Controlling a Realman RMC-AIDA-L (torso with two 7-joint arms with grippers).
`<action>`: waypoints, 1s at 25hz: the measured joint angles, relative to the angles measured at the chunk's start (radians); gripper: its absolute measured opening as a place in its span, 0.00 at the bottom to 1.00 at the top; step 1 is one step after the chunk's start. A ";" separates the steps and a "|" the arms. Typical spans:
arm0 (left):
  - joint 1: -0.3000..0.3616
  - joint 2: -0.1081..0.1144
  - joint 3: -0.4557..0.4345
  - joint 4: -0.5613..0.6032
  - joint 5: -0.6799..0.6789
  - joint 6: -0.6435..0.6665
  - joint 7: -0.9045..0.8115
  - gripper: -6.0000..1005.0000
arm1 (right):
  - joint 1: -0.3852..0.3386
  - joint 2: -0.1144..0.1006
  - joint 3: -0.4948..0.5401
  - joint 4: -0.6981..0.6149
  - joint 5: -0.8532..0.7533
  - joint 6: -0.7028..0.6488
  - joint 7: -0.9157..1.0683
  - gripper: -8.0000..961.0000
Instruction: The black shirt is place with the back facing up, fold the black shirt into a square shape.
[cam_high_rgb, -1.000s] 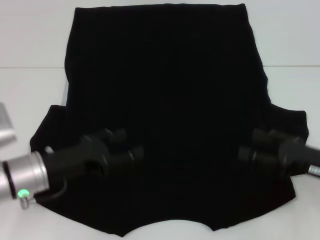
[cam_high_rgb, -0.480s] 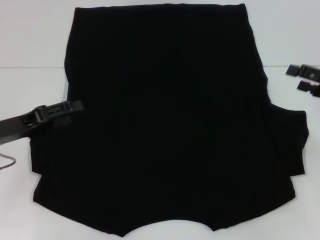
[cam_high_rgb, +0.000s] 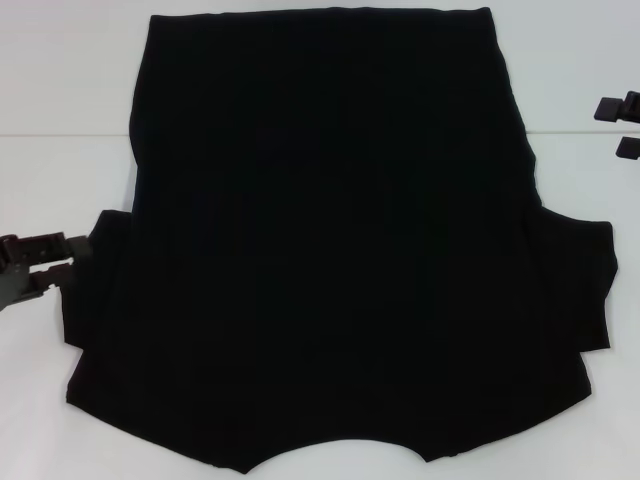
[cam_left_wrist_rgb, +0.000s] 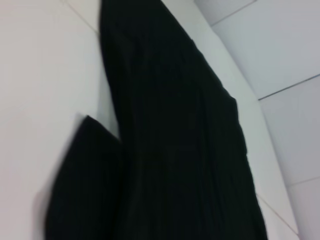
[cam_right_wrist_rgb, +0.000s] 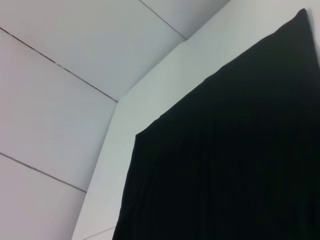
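Observation:
The black shirt (cam_high_rgb: 330, 240) lies spread flat on the white table (cam_high_rgb: 60, 90), plain side up, with its neckline at the near edge and both short sleeves out to the sides. My left gripper (cam_high_rgb: 45, 261) is open and empty just left of the left sleeve (cam_high_rgb: 95, 290). My right gripper (cam_high_rgb: 622, 126) is open and empty at the right edge of the head view, clear of the cloth. The left wrist view shows the shirt (cam_left_wrist_rgb: 180, 150) and its sleeve (cam_left_wrist_rgb: 85, 185). The right wrist view shows a far part of the shirt (cam_right_wrist_rgb: 225, 160).
Bare white table (cam_high_rgb: 40, 400) surrounds the shirt on the left, right and far sides. A seam line (cam_high_rgb: 60, 136) runs across the table. Pale wall panels (cam_right_wrist_rgb: 65, 75) show behind the table.
Both grippers have moved away from above the shirt's shoulder area and drawn out to the sides. The left one now hovers beside the left sleeve. The right one has moved further right and up.

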 joint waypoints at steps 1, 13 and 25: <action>0.000 0.002 -0.005 0.003 0.012 -0.002 -0.001 0.69 | 0.000 -0.004 0.000 0.000 0.000 -0.009 0.007 0.93; -0.011 0.008 0.001 0.020 0.153 -0.108 0.013 0.38 | 0.000 -0.029 0.003 -0.001 0.001 -0.106 0.037 0.93; -0.010 -0.005 0.011 -0.068 0.167 -0.225 0.015 0.38 | -0.006 -0.029 0.007 0.007 0.002 -0.107 0.038 0.93</action>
